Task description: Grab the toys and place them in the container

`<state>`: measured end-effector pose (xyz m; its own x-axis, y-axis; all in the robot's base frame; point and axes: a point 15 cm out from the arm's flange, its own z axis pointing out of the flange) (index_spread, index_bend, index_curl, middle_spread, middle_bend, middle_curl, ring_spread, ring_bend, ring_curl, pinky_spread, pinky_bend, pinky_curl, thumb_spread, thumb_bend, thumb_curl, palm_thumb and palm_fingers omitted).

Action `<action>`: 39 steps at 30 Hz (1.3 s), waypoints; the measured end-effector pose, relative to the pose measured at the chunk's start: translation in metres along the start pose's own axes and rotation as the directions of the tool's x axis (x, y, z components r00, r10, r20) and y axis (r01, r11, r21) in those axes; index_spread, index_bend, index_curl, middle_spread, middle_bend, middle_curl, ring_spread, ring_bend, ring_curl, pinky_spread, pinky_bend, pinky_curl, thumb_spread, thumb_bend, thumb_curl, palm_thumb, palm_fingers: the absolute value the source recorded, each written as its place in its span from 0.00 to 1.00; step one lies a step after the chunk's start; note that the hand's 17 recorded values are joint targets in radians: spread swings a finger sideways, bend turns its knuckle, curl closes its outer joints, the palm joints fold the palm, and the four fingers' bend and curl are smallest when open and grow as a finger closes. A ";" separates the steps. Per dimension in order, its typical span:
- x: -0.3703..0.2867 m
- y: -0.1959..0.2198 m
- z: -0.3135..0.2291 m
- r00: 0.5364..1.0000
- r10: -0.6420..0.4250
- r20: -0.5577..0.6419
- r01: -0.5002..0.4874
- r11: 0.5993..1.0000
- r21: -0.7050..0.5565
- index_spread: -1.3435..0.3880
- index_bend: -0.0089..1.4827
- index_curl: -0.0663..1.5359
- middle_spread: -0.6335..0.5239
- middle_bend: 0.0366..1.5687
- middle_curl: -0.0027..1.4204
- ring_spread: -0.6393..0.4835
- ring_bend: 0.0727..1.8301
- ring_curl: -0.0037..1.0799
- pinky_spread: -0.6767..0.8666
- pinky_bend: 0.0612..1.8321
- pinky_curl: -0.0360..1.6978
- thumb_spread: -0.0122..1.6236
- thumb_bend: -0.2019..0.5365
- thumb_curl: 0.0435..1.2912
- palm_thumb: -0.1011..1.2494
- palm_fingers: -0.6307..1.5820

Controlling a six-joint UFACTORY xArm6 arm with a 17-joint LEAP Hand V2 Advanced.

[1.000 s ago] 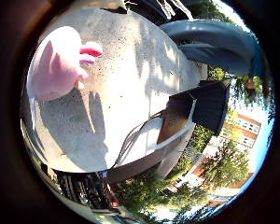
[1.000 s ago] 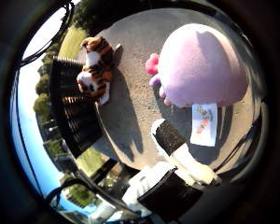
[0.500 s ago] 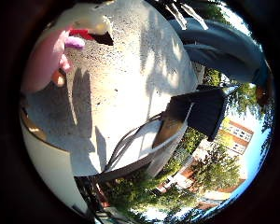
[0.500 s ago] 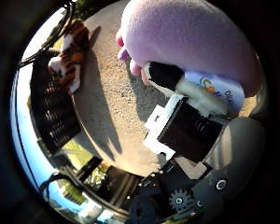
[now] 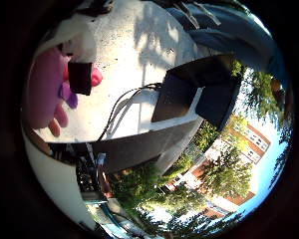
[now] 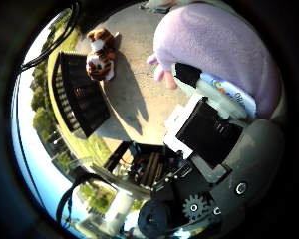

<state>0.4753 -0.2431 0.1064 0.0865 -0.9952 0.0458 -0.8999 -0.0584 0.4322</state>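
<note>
A big pink plush toy (image 6: 219, 45) fills much of the thumb side view, close against my palm. My right hand (image 6: 209, 129) is curled round it, and a black fingertip (image 6: 189, 74) presses into its side beside a white tag (image 6: 229, 92). From the other side, another black fingertip (image 5: 80, 78) lies across the plush's pink and purple limbs (image 5: 42, 89). A small tiger plush (image 6: 100, 55) lies on the concrete surface (image 6: 139, 99), apart from my hand, right next to a black slatted crate (image 6: 79, 99).
A black open box (image 5: 199, 94) stands on the pale surface near its edge (image 5: 139, 144). Trees and brick buildings lie beyond. Dark frame parts (image 6: 144, 164) show below the surface's edge.
My fingers have closed further round the pink plush, with a fingertip now across its limbs. Both pictures have shifted, so the camera has moved; the tiger stays beside the crate.
</note>
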 end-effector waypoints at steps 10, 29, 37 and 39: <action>-0.172 0.106 -0.159 0.959 -0.275 0.072 0.268 0.959 0.093 0.20 0.51 0.35 0.36 0.80 0.75 0.46 0.79 0.80 0.56 0.80 0.56 0.70 0.26 0.57 0.78 0.64; -0.426 -0.032 -0.124 0.916 -0.401 0.014 0.386 0.889 0.245 0.14 0.47 0.62 0.38 0.84 0.75 0.49 0.85 0.78 0.55 0.82 0.58 0.73 0.24 0.58 0.69 0.57; -0.440 -0.065 -0.052 0.920 -0.391 0.028 0.383 0.911 0.153 0.36 0.31 0.59 0.50 0.38 0.51 0.69 0.56 0.57 0.63 0.60 0.50 0.75 0.22 0.45 0.64 0.17; -0.434 -0.066 -0.050 0.917 -0.397 0.031 0.388 0.910 0.146 0.41 0.24 0.54 0.54 0.27 0.43 0.74 0.44 0.47 0.66 0.54 0.45 0.74 0.23 0.43 0.64 0.17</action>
<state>0.5183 0.1968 0.1035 0.4230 -0.8923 -0.1577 -0.8477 -0.4512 0.2792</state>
